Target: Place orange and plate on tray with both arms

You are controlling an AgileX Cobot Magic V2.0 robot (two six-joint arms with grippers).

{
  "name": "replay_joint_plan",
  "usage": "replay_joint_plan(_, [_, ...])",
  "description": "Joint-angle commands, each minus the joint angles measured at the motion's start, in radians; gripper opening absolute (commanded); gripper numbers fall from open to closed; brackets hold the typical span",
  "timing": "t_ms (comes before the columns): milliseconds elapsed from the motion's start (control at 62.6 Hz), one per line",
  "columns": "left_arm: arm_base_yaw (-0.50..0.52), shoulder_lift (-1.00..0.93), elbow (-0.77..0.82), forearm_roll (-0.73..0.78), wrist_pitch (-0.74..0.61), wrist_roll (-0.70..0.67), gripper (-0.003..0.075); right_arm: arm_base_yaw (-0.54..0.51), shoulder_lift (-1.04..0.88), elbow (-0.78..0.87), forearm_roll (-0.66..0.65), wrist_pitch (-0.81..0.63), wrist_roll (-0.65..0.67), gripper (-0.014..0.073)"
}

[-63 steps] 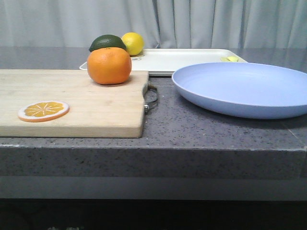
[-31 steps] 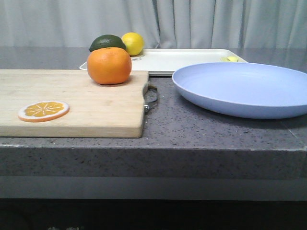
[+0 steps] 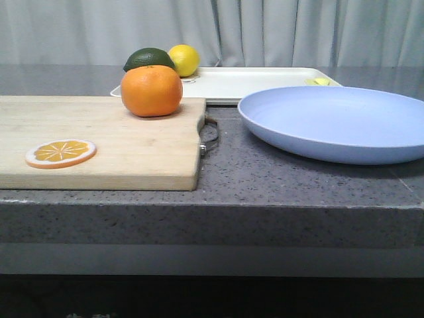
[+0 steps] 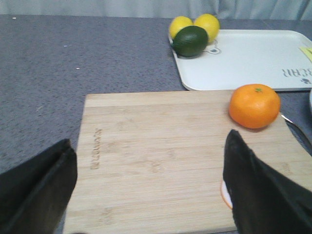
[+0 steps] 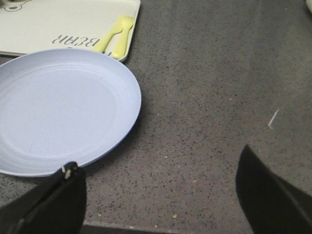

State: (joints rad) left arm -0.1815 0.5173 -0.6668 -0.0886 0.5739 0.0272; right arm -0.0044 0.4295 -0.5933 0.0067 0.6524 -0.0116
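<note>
The orange sits on the far right corner of the wooden cutting board; it also shows in the left wrist view. The lavender-blue plate lies on the grey counter to the right and shows in the right wrist view. The cream tray lies behind both, and shows in both wrist views. My left gripper is open and empty above the near part of the board. My right gripper is open and empty above the counter beside the plate's near right rim. Neither gripper shows in the front view.
An orange slice disc lies on the board's near left. A dark green avocado and lemons sit at the tray's far left corner. A small yellow fork lies on the tray. A metal handle juts from the board's right edge.
</note>
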Motion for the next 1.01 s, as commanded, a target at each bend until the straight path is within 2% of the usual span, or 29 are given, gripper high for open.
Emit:
replay_joint_plan(0, [-0.069,0.064,-0.048,-0.017,-0.116,0.013,0.0610,0.000,0.014,-0.037,0.019,-0.065,-0.009,0.0633])
replay_joint_plan(208, [-0.234,0.274,-0.132,-0.010,-0.184,0.013,0.0610,0.000,0.014,-0.037,0.024,-0.065,-0.009,0.0633])
replay_joint_plan(415, [-0.344,0.525,-0.267,-0.001,-0.193,0.013,0.0610,0.000,0.014,-0.037,0.029,-0.065,-0.009,0.0633])
replay_joint_plan(990, [-0.370,1.087,-0.637,0.010,-0.158,0.013,0.0610,0.000,0.014,-0.037,0.030,-0.065,-0.009,0.0633])
